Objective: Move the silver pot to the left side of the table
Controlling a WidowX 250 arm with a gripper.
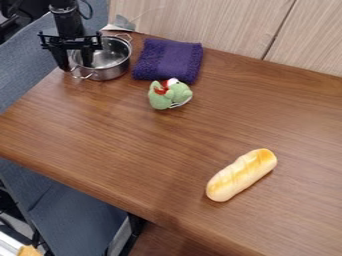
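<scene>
See one black claw at the upper left, hanging over the left side of one silver pot. Count two fingers on the claw, spread apart, with one at the outer left of the pot and the other above its opening. Cannot tell about any contact with the rim.

Find the pot upright near the far left corner of one brown wooden surface. Count two wire handles on it, one at the front left and one at the back.

To the right of the pot, just beside it, find one folded purple cloth. In front of the cloth, note one small green plush toy, with red and white on its upper part. Well apart from these, toward the lower right, see one bread loaf, golden on top with slanting score marks, lying diagonally.

Behind the surface, count two pale wood panels with one dark seam between. Along the left, see blue-grey upholstery.
</scene>
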